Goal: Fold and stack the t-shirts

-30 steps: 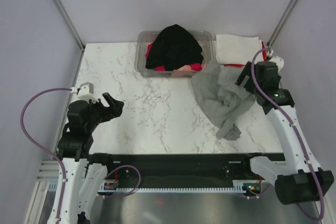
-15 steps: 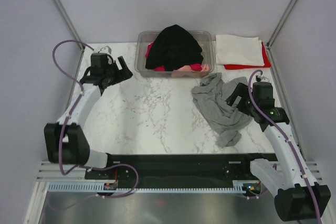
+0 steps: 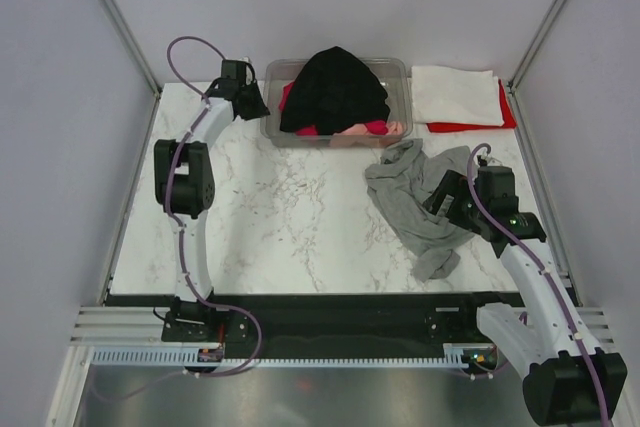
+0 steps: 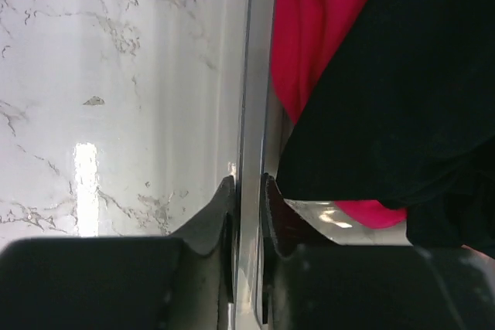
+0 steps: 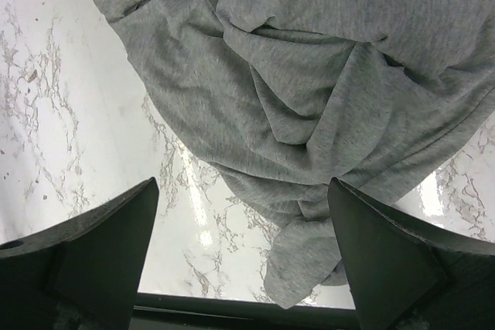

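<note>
Left pincer (image 4: 247, 188) clamps tub wall (image 4: 250, 75); right pincer (image 5: 241, 187) wide open.

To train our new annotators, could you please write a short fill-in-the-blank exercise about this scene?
1. The left gripper pinches the wall of the clear plastic tub, whose topmost t-shirt is ____.
2. The right gripper hangs with jaws ____ above the crumpled grey t-shirt.
3. The folded white t-shirt lies on another t-shirt coloured ____.
Missing words: black; open; red.
</note>
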`<action>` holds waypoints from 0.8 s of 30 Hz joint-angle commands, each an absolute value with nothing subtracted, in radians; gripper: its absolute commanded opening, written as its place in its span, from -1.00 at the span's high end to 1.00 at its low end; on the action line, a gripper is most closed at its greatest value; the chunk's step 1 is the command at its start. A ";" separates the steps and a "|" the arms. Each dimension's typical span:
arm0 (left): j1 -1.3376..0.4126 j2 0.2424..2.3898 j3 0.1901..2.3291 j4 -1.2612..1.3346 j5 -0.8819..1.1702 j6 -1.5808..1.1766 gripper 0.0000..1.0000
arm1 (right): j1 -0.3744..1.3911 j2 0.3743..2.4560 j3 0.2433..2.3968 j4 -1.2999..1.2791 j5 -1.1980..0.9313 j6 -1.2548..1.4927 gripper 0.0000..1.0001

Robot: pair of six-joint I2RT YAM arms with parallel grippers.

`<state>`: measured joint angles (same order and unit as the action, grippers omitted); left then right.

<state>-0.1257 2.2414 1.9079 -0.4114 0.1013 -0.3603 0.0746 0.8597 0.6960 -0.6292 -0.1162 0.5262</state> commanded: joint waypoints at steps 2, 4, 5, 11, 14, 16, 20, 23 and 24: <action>-0.109 2.174 1.898 -0.537 0.098 -0.385 0.96 | 0.077 0.853 0.698 -0.587 -0.150 0.508 -0.96; -0.083 2.111 1.806 -0.548 0.088 -0.399 0.96 | 0.077 0.845 0.703 -0.592 -0.158 0.508 -0.96; -0.056 2.079 1.723 -0.560 0.074 -0.409 0.96 | 0.077 0.841 0.703 -0.594 -0.167 0.511 -0.96; 0.148 1.565 1.189 -0.566 0.097 -0.574 0.96 | 0.078 0.792 0.698 -0.607 -0.196 0.560 -0.96; 0.280 1.201 0.952 -0.623 0.100 -0.650 0.96 | 0.080 0.758 0.692 -0.621 -0.218 0.586 -0.96; 0.337 0.878 0.872 -0.744 0.063 -0.710 0.96 | 0.080 0.730 0.699 -0.644 -0.232 0.594 -0.97; 0.295 0.523 0.770 -0.992 -0.101 -0.950 -0.56 | 0.084 0.684 0.712 -0.690 -0.241 0.609 -0.96; 0.293 0.427 0.643 -0.986 0.070 -1.058 -0.75 | 0.084 0.654 0.716 -0.724 -0.252 0.612 -0.96; 0.293 0.408 0.617 -0.986 0.122 -1.092 -0.76 | 0.084 0.647 0.715 -0.730 -0.250 0.614 -0.96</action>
